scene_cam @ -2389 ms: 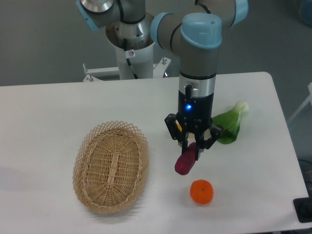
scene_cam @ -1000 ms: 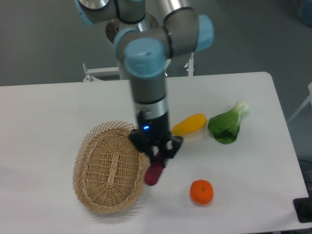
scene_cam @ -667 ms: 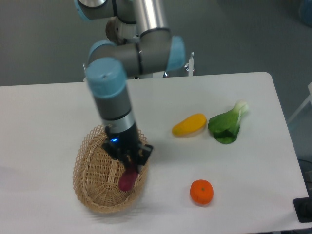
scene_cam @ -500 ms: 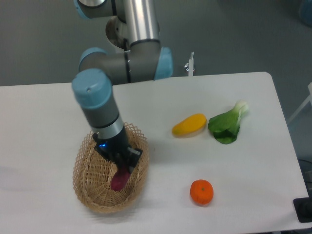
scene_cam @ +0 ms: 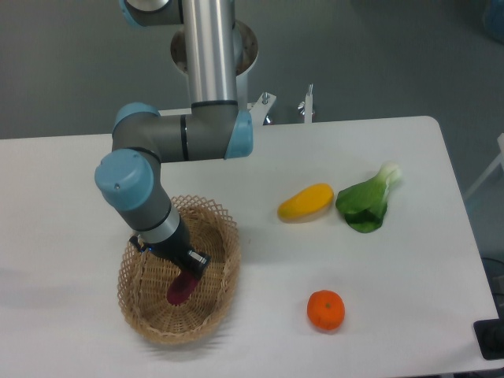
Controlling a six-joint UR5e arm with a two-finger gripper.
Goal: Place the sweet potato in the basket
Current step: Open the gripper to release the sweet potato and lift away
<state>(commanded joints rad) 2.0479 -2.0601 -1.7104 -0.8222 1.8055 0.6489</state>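
Note:
The reddish-purple sweet potato (scene_cam: 180, 289) hangs from my gripper (scene_cam: 183, 276), which is shut on its upper end. Both are inside the oval tan wicker basket (scene_cam: 135, 302) at the front left of the table, with the potato's lower end low over the woven floor; I cannot tell if it touches. The arm leans in from above and hides the basket's back left part.
A yellow elongated fruit (scene_cam: 305, 201) and a green leafy vegetable (scene_cam: 367, 201) lie to the right of the basket. A round orange (scene_cam: 325, 309) sits at the front right. The arm's base stands at the table's far edge.
The gripper carried the sweet potato leftward from near the orange, over the basket's right rim, and lowered it inside the basket.

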